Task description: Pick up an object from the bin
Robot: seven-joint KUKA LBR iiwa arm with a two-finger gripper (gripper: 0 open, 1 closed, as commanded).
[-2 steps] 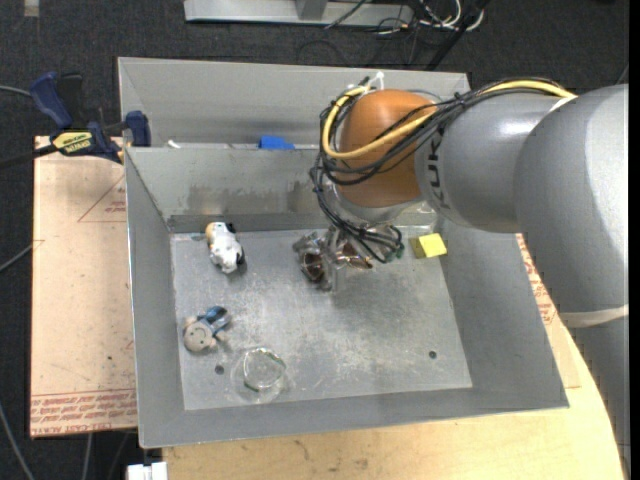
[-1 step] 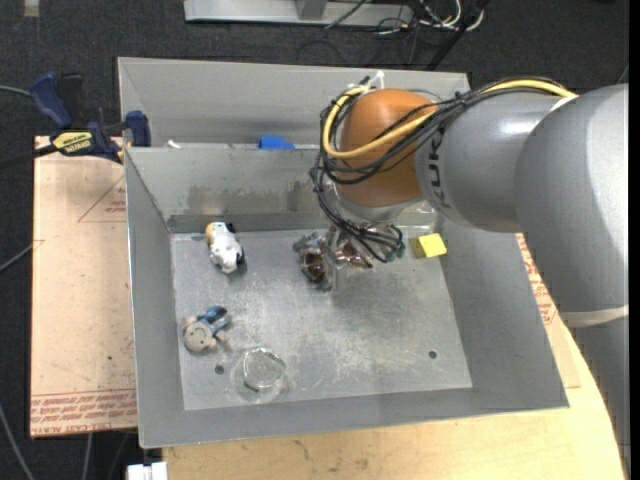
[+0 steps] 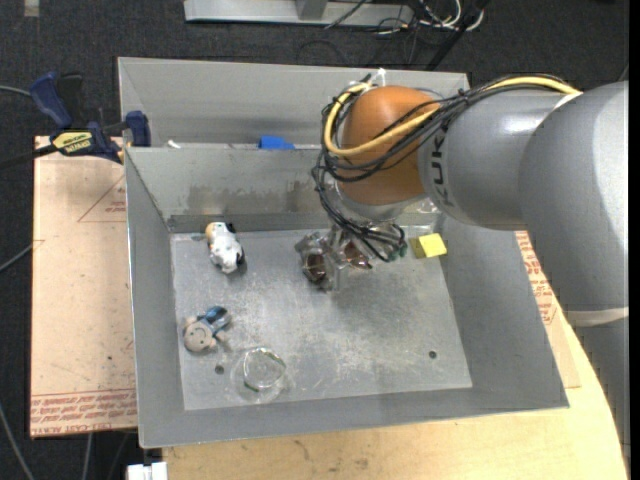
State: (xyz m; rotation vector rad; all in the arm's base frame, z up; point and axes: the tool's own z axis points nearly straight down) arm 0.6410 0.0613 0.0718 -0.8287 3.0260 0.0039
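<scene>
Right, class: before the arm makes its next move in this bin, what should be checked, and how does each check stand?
1. Arm's gripper is down near the bin floor: ok.
2. Anything grasped: cannot tell.
3. The white toy lies apart from the gripper: ok.
4. The yellow block lies free beside the wrist: ok.
5. The clear ring and tan disc lie well away: ok.

white toy (image 3: pixel 225 247), yellow block (image 3: pixel 431 246)

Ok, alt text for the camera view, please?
The end effector hangs low over the middle of the grey bin. In the view, a white-and-yellow toy lies left of it, a yellow block right of it, and a clear round piece near the front.
</scene>
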